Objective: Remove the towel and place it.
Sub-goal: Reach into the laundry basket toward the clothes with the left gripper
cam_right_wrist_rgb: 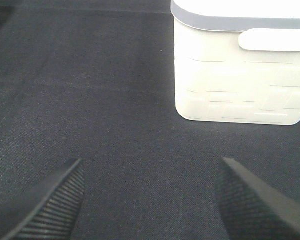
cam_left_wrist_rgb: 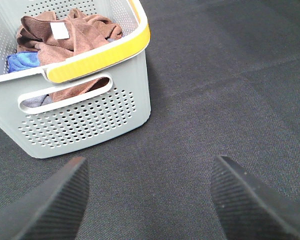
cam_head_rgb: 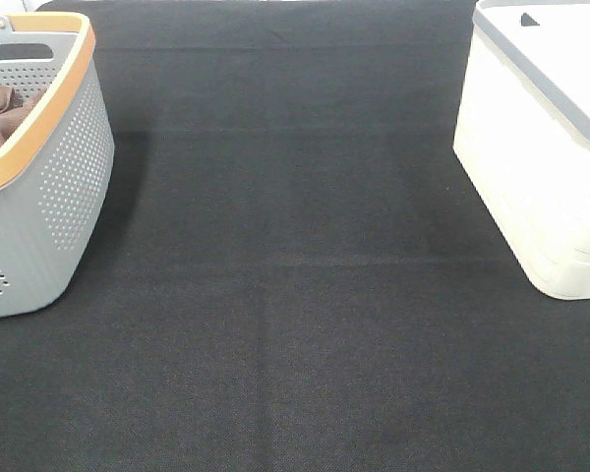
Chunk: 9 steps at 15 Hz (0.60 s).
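The task is at its very beginning, and nothing of it is done yet. The towel (cam_left_wrist_rgb: 79, 39), reddish-brown with a small white tag, lies crumpled inside the grey basket (cam_left_wrist_rgb: 90, 120) on top of other cloths, one of them blue (cam_left_wrist_rgb: 19, 63). The left gripper (cam_left_wrist_rgb: 149, 165) hangs over the black mat (cam_head_rgb: 295, 246) near the basket, its jaws spread wide and holding nothing. The right gripper (cam_right_wrist_rgb: 152, 162) is also spread and empty, near the white box (cam_right_wrist_rgb: 230, 80). Taking the towel out and placing it both remain; I cannot tell where it should go.
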Tool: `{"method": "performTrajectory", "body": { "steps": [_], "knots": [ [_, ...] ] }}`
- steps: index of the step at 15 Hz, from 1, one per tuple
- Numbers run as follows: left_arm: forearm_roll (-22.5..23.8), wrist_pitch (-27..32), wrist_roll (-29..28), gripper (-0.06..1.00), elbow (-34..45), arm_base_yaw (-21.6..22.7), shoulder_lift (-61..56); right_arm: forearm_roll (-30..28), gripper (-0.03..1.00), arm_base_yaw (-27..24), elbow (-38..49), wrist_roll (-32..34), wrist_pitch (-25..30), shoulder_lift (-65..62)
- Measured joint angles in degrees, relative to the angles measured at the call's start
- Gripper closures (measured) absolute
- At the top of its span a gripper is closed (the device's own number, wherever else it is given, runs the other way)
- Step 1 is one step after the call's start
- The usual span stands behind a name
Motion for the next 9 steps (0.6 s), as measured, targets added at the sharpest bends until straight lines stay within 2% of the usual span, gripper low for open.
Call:
{"method": "performTrajectory", "body": {
  "steps": [9],
  "knots": [
    [0.0,0.0,0.0,0.28,0.0,0.0,0.0,0.0,0.27,0.0,0.0,0.0,0.0,0.0]
  ]
}}
